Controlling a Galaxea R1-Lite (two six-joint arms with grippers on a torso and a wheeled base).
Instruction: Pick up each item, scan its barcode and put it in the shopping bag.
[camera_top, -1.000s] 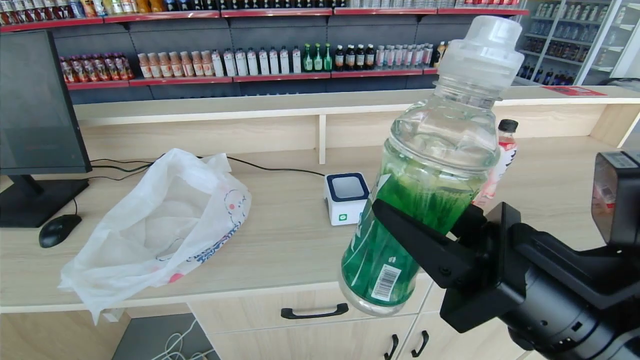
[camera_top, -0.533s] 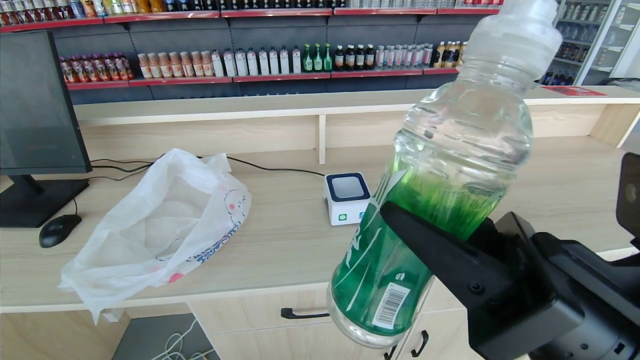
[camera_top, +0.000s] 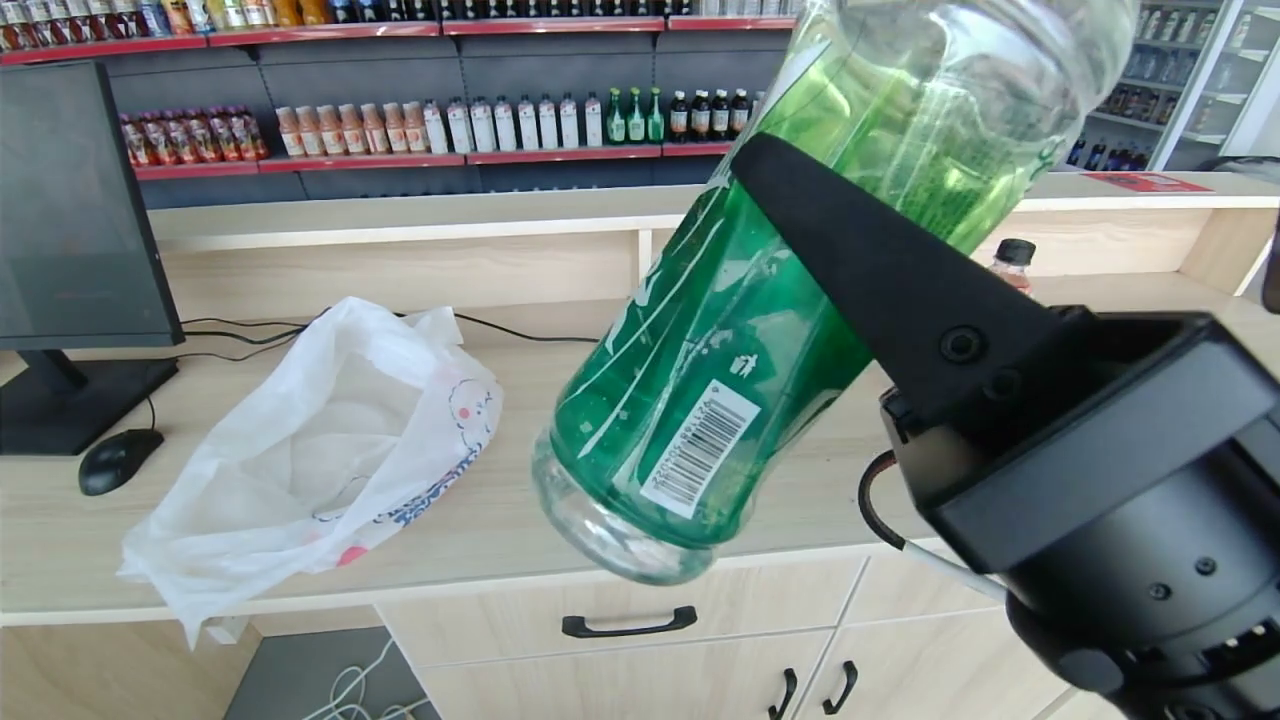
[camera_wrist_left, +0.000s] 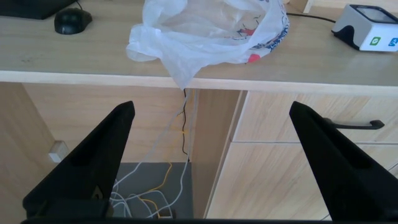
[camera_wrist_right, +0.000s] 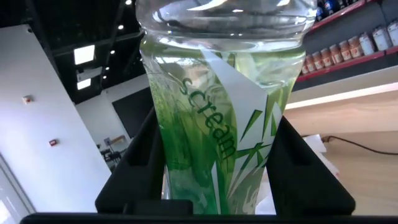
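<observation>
The right gripper (camera_wrist_right: 219, 155) is clenched around the middle of the clear plastic bottle with a green label (camera_top: 690, 380), 1 black finger on each side. Over the last second it has carried the bottle up and to its left, tipping it further, so the base now hangs lowest and the cap end has left the top of the head view. The white barcode patch (camera_top: 700, 447), just below the gripper's fingers near the base, now faces up and outward.

That reads as the approach to scanning, not the scan itself. The small white square scanner with a dark-rimmed window (camera_wrist_left: 367, 25) sits on the pale wooden counter (camera_top: 500, 510) beneath the gripper, so the barcode probably has to be rolled downward. The crumpled white plastic shopping bag (camera_top: 320, 450) lies further to the gripper's left. The left gripper (camera_wrist_left: 211, 109) is spread and empty, pointing toward the counter's front edge.
</observation>
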